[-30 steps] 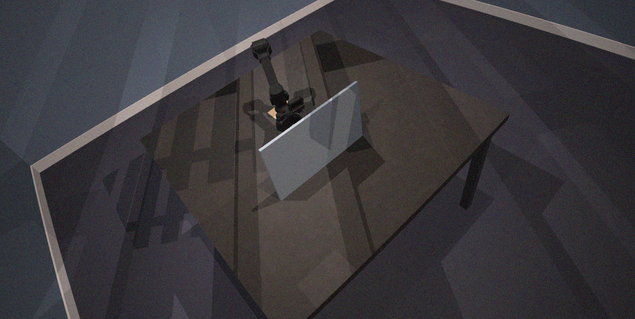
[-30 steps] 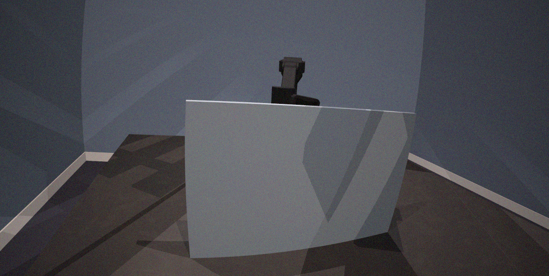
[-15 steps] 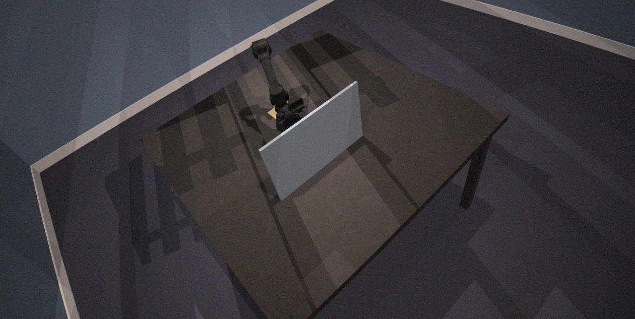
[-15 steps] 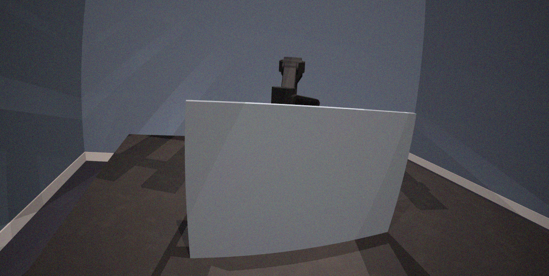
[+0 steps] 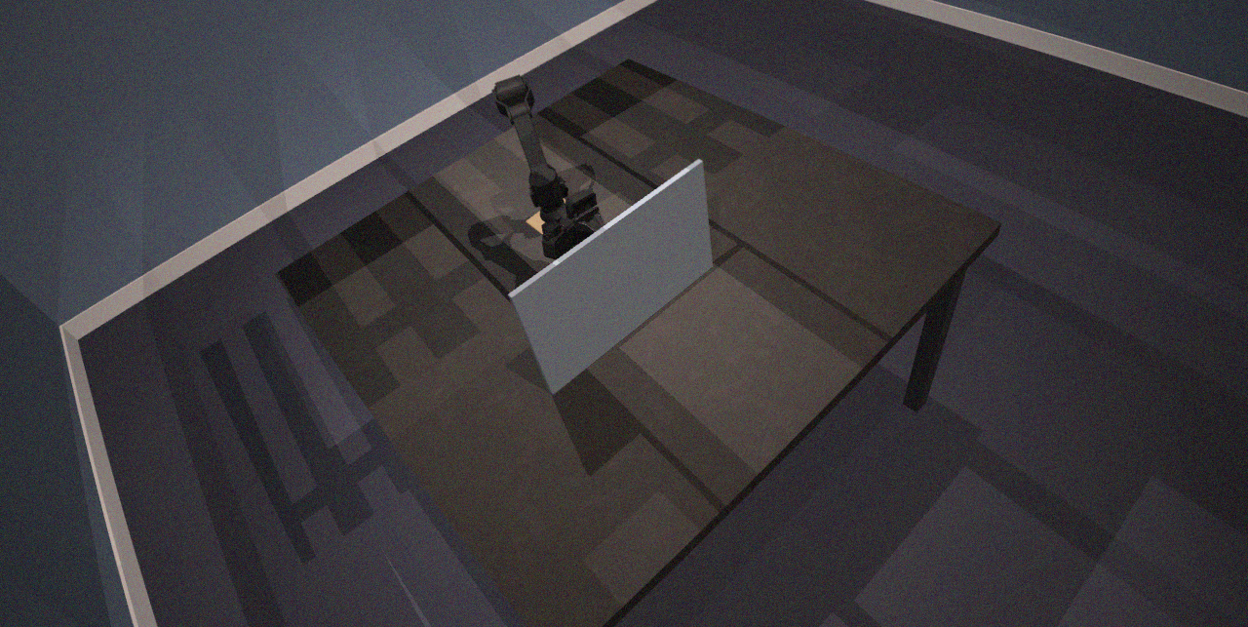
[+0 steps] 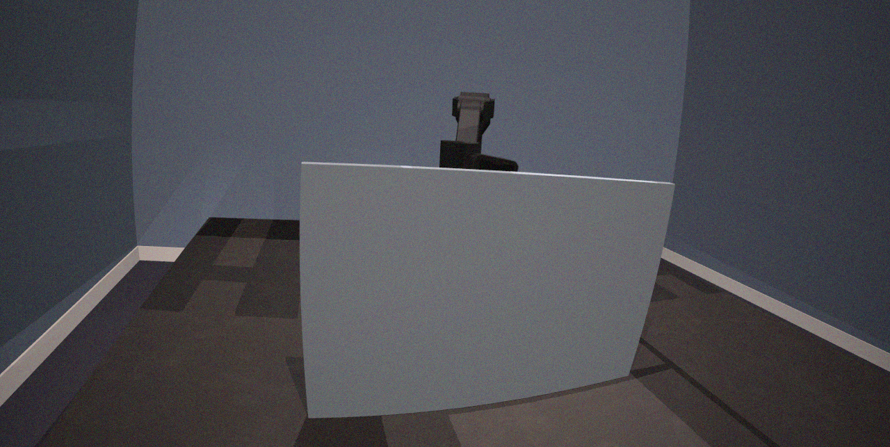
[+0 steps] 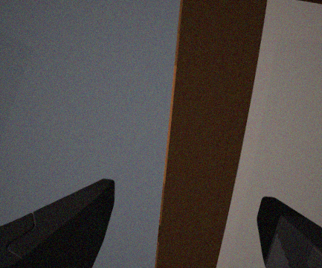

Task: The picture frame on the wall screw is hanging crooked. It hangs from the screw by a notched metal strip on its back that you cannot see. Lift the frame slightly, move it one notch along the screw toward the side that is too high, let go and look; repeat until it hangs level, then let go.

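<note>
The picture frame (image 7: 213, 93) shows in the wrist view as a dark brown bar with a thin orange edge and a pale inner area at its right. The bar runs slightly slanted from top to bottom. My gripper (image 7: 187, 199) is open, one fingertip on each side of the bar in this view, with visible gaps to it. Another piece of brown border shows at the top right corner. In the top and exterior views the upright panel (image 5: 624, 274) (image 6: 479, 282) hides the frame and my fingertips. The screw and the notched strip are not visible, and the frame's overall tilt cannot be told.
The dark arm (image 5: 527, 138) (image 6: 469, 124) rises behind the grey panel. The panel stands on the brown table (image 5: 855, 213) (image 6: 174, 357), which carries patchy shadows. A small light orange patch (image 5: 533, 223) lies beside the arm. Blue-grey room walls surround the table.
</note>
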You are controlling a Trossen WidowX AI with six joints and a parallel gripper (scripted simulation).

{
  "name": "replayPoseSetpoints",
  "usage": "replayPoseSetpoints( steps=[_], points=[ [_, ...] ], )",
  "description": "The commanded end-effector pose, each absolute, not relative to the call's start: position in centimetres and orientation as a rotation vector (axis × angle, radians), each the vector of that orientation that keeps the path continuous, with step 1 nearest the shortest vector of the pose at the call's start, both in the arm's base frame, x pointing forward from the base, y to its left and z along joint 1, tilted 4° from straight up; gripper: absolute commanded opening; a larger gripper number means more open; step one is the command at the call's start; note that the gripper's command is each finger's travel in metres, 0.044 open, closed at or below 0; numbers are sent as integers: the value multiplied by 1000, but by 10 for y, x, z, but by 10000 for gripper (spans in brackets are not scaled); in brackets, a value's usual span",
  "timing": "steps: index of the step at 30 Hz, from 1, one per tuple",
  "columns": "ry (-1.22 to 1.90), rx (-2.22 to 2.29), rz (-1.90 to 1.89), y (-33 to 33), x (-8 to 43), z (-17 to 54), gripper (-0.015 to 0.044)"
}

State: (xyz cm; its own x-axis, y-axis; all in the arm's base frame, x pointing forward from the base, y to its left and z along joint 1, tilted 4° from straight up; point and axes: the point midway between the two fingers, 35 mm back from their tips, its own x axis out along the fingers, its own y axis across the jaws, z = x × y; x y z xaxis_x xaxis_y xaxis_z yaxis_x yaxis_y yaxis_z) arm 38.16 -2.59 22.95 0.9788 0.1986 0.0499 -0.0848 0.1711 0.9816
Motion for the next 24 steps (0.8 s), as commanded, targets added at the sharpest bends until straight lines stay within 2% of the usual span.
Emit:
replayPoseSetpoints(
  steps=[1,7,14,15,24],
  points=[
    [97,1383,198,-27,382,228,234],
    [97,1383,198,-27,382,228,76],
    [97,1383,198,-27,382,228,30],
    [97,1383,198,-27,382,228,3],
    [97,1383,198,-27,382,229,0]
  ],
)
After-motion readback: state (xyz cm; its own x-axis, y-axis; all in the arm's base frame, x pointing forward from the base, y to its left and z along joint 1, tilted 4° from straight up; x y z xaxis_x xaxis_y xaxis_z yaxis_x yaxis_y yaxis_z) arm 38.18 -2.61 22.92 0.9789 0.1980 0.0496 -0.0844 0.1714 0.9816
